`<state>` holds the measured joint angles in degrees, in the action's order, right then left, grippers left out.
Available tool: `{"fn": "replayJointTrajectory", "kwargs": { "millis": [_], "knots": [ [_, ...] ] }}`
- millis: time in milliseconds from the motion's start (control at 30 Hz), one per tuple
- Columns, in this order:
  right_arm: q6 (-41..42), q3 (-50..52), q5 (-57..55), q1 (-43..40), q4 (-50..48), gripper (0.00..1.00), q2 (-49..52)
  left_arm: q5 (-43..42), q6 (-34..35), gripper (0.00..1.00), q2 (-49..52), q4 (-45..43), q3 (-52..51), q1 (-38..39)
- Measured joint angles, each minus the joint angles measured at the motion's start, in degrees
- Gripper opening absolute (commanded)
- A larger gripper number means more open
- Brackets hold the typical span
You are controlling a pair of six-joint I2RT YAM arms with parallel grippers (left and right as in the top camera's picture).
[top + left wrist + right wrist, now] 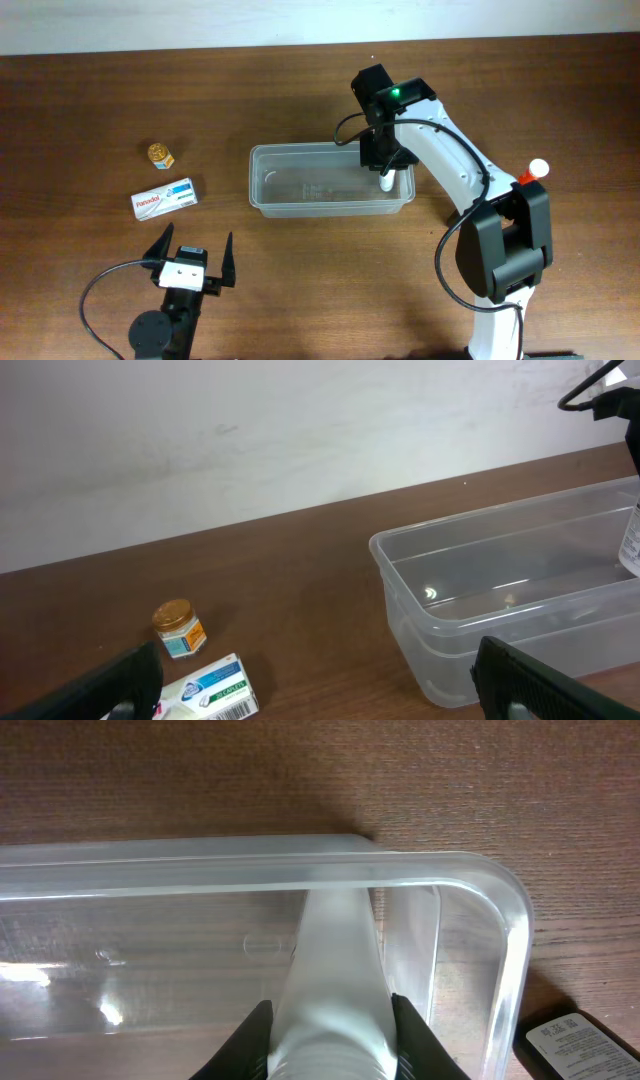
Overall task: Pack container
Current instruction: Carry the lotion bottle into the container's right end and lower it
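Right fingers [333, 1048] are closed on a white bottle [335, 955], one pad on each side. The bottle points down past the rim into the container [250, 870], at its right-hand end and just inside the short wall. I cannot tell whether the bottle's tip touches the floor of the tub. The container is clear plastic and sits mid-table [80, 100], its long side running left to right. Left fingers [195, 252] are spread wide with nothing between them, raised above the table on the near side, well apart from the container. A white medicine box [166, 197] lies left of the container, with a small gold-lidded jar [160, 153] just beyond it. Near the right arm's elbow stands a white-capped item [538, 168], possibly another bottle; it is partly hidden.
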<state>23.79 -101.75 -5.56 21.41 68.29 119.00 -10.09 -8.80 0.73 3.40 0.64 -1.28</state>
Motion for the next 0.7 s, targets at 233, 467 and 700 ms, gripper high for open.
{"fn": "replayJointTrajectory", "kwargs": {
  "millis": [233, 467, 700],
  "knots": [
    [0.02, 0.0, 0.0, 0.0, 0.0, 0.24, 0.0, 0.0, 0.0, 1.0, 0.0, 0.0, 0.0, 0.0],
    [0.0, 0.0, 0.0, 0.0, 0.24, 0.29, 0.0, 0.0, 0.0, 0.99, 0.0, 0.0, 0.0, 0.0],
    [0.02, 0.0, 0.0, 0.0, 0.22, 0.31, 0.0, 0.0, 0.0, 0.99, 0.0, 0.0, 0.0, 0.0]
  ]
}}
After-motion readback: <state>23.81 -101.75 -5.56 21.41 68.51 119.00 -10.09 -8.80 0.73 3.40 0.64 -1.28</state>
